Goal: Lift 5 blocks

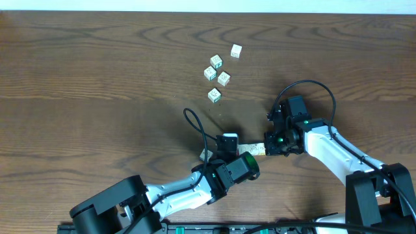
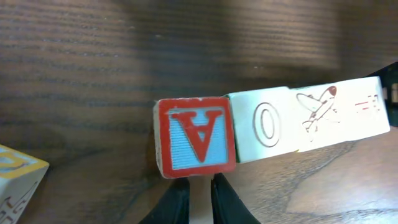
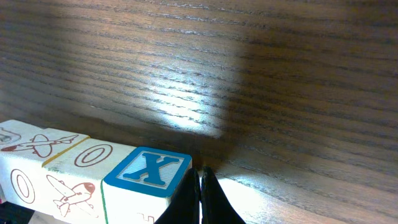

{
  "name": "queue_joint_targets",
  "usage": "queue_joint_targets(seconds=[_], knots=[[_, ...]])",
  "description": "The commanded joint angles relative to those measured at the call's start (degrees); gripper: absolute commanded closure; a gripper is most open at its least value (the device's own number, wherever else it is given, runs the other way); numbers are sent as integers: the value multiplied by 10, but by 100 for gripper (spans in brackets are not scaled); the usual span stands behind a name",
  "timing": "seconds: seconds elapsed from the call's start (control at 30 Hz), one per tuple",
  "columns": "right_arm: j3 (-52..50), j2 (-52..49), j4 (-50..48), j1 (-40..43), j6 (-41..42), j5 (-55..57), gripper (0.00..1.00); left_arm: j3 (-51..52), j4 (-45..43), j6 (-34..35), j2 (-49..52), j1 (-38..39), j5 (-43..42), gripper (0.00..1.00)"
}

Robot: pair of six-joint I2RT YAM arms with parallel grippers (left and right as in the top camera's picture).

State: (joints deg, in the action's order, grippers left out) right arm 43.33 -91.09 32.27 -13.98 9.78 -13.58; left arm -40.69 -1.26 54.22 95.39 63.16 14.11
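Where the two arms meet, toward the edge of the table [image 1: 78,78] that carries their bases and about midway along it, a short row of blocks [image 1: 252,149] runs end to end between them. In the left wrist view the row begins with the red A block [image 2: 196,137], its letter on a blue face. Next come the O block [image 2: 264,124] and the airplane block [image 2: 317,109], all touching face to face, the line tilting a little across the frame.

The left gripper [image 2: 198,186] shows its jaws almost together, with only a thin pale slit between the dark fingers [image 2: 174,202]. The tips sit right against the A block's outer face, and they pinch nothing I can make out.

At the other end the X block [image 3: 149,171], blue on top, closes the row. The right gripper [image 3: 200,180] has its jaws pressed fully together, tips just beside the X block's outer corner; whether they touch it is hard to tell. Whether the row rests on the wood or hangs just above it cannot be told either.

A yellow-edged block [image 2: 15,177] lies apart from the row, on the table beyond the A block. Well apart, nearer the far edge, five green-printed cubes [image 1: 223,78] sit in a loose cluster.
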Motion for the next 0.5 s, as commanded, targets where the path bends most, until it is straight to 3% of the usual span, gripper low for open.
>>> queue_joint_targets(seconds=[0.0,0.23,0.47], knots=[[-3,-3,-2,-4,-9,-9,99,3,-2,3,6,-2,16,85],[-3,-3,-1,-4,-9,-9,99,3,7,3,6,-2,-12,89],[-3,-3,-1,-4,-11,-9,99,3,90,21,-30,13,-14,92]])
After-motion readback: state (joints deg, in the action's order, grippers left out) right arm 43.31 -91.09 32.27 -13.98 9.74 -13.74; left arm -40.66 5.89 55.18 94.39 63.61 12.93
